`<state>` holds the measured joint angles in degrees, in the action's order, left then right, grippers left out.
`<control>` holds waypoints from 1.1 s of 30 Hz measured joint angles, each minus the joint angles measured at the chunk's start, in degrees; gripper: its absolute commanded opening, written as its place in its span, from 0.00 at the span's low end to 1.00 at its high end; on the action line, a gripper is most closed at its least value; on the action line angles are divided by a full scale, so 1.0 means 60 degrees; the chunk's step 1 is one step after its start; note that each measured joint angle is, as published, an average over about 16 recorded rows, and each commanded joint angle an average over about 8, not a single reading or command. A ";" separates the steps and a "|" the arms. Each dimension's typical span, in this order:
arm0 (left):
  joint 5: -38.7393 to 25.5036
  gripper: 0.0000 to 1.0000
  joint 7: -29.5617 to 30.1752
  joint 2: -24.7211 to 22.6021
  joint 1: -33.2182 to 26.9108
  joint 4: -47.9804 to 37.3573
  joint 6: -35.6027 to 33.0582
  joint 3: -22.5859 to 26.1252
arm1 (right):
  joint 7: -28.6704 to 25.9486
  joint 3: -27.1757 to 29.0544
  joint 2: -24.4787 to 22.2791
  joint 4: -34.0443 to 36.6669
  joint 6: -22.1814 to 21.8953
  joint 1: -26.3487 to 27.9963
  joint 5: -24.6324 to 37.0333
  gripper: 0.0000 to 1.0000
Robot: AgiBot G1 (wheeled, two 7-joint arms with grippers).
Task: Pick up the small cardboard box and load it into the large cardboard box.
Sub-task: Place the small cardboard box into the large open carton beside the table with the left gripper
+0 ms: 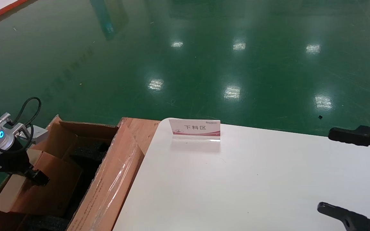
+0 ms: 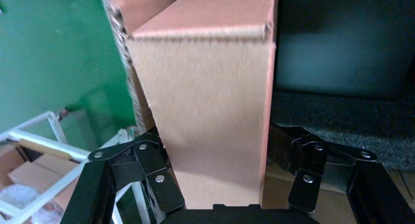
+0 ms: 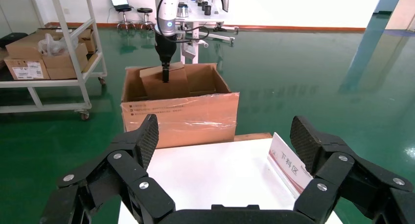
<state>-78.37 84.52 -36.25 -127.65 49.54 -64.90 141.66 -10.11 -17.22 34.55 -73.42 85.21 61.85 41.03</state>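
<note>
The small cardboard box (image 1: 48,187) is plain orange-brown and sits tilted inside the large cardboard box (image 1: 114,173), over its black foam (image 1: 85,154). My left gripper (image 1: 34,175) is shut on the small box from above. In the left wrist view the small box (image 2: 205,106) fills the space between the fingers of the left gripper (image 2: 215,136), with foam (image 2: 342,111) beside it. The right wrist view shows the large box (image 3: 181,116), its film-covered flap and the small box (image 3: 171,84). My right gripper (image 3: 225,136) is open and empty over the white table, and shows at the head view's right edge (image 1: 336,175).
A white table (image 1: 236,179) carries an upright pink-and-white sign (image 1: 195,129), which also shows in the right wrist view (image 3: 288,165). A wooden board (image 1: 141,128) lies between table and large box. A white trolley with cartons (image 3: 44,53) stands beyond on the green floor.
</note>
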 measured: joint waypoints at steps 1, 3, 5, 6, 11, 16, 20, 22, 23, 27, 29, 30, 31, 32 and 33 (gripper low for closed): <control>0.0031 0.69 -0.0012 -0.0016 0.0039 -0.0041 -0.0014 -0.0005 | 0.0000 0.0000 0.0000 0.0000 0.0000 0.0000 0.0000 1.00; 0.0085 0.94 -0.0030 -0.0041 0.0103 -0.0105 -0.0040 -0.0013 | 0.0000 0.0000 0.0000 0.0001 -0.0001 0.0000 -0.0001 1.00; 0.0125 1.00 -0.0042 -0.0061 0.0148 -0.0149 -0.0065 -0.0019 | 0.0001 -0.0001 0.0000 0.0001 -0.0001 -0.0001 -0.0001 1.00; 0.0138 1.00 -0.0046 -0.0069 0.0164 -0.0164 -0.0076 -0.0021 | 0.0001 -0.0001 -0.0001 0.0001 -0.0002 -0.0001 -0.0001 1.00; 0.0161 1.00 -0.0052 -0.0083 0.0191 -0.0191 -0.0104 -0.0023 | 0.0001 -0.0001 -0.0001 0.0002 -0.0003 -0.0001 -0.0002 1.00; 0.0141 1.00 -0.0049 -0.0062 0.0160 -0.0155 -0.0110 -0.0017 | 0.0001 -0.0001 -0.0001 0.0002 -0.0003 -0.0001 -0.0002 1.00; 0.0123 1.00 -0.0047 -0.0047 0.0140 -0.0132 -0.0115 -0.0011 | 0.0001 -0.0001 -0.0001 0.0002 -0.0003 -0.0001 -0.0002 1.00; 0.0116 1.00 -0.0046 -0.0042 0.0133 -0.0122 -0.0117 -0.0008 | 0.0001 -0.0001 -0.0001 0.0002 -0.0003 -0.0001 -0.0002 1.00; 0.0114 1.00 -0.0045 -0.0040 0.0129 -0.0119 -0.0118 -0.0007 | 0.0001 -0.0001 -0.0001 0.0002 -0.0003 -0.0001 -0.0002 1.00; 0.0105 1.00 -0.0043 -0.0033 0.0117 -0.0105 -0.0119 -0.0003 | 0.0001 -0.0001 -0.0001 0.0002 -0.0003 -0.0001 -0.0002 1.00; 0.0101 1.00 -0.0042 -0.0031 0.0112 -0.0101 -0.0117 -0.0002 | 0.0001 -0.0001 -0.0001 0.0002 -0.0003 -0.0001 -0.0002 1.00; 0.0100 1.00 -0.0041 -0.0030 0.0110 -0.0099 -0.0116 -0.0002 | 0.0001 -0.0001 -0.0001 0.0002 -0.0003 -0.0001 -0.0002 1.00; 0.0097 1.00 -0.0042 -0.0030 0.0106 -0.0096 -0.0111 -0.0003 | 0.0001 -0.0001 -0.0001 0.0002 -0.0003 -0.0001 -0.0002 1.00; 0.0091 1.00 -0.0050 -0.0034 0.0099 -0.0088 -0.0101 -0.0005 | 0.0001 -0.0001 -0.0001 0.0002 -0.0003 -0.0001 -0.0002 1.00; 0.0072 1.00 -0.0066 -0.0048 0.0089 -0.0071 -0.0094 -0.0004 | 0.0001 -0.0001 -0.0001 0.0002 -0.0003 -0.0001 -0.0002 1.00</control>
<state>-77.94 84.12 -36.54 -127.12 49.11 -65.46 141.63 -10.11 -17.22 34.54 -73.40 85.19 61.85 41.02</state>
